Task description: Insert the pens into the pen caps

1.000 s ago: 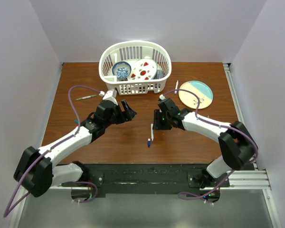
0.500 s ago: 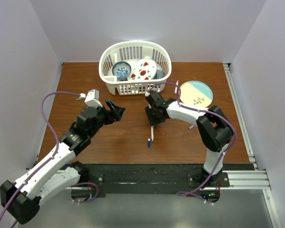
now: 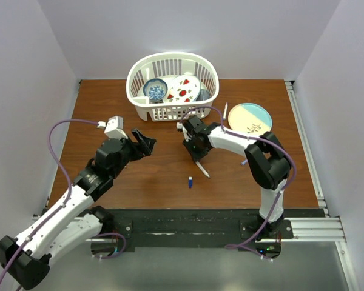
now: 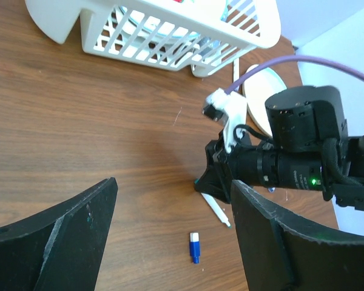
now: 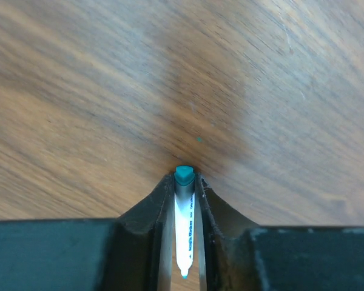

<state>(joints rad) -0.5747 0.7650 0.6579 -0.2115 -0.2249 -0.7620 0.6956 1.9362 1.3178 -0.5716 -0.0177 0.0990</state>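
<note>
Right fingers [image 5: 156,213] clamped on pen [image 5: 184,221] — white barrel, teal tip (small print along it); left fingers [image 4: 60,236] apart.

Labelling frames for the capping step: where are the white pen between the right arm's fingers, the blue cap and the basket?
white pen [image 5: 184,227]: right wrist view, mid barrel.
blue cap [image 4: 195,250]: left wrist view, blue body.
basket [image 3: 173,55]: top view, far rim.

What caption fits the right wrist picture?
Right gripper pinching a white pen with a teal tip, wooden table beyond.
</note>
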